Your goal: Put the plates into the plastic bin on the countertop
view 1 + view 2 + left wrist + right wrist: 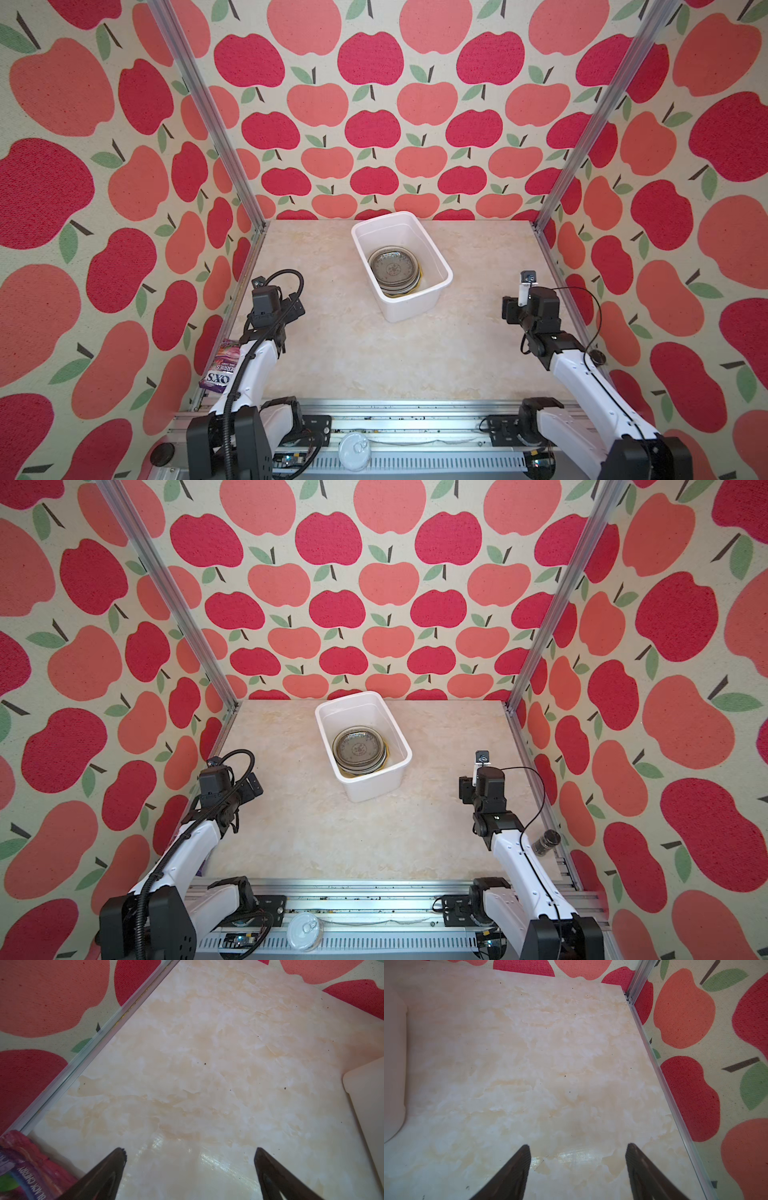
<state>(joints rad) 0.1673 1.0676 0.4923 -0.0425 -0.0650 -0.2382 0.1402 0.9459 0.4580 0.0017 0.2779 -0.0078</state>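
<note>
One bin (412, 306), several stacked plates (392, 268).

Ahead of the left gripper (189, 1149) the countertop (207, 1064) is smooth and glossy, sheen bright just past the fingertips (119, 1156). The rail (62, 1076) beyond is brushed metal, the wall (41, 1001) coarse woven cloth. The pouch (31, 1172) beside that gripper is shiny film. The plastic bin (411, 307) looks satiny; the right gripper (578, 1145) has matt, finely ribbed fingers (517, 1172)

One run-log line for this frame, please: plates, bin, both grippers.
plates: stacked inside plastic bin | countertop: no plate visible on it | left gripper: open, empty | right gripper: open, empty
</note>
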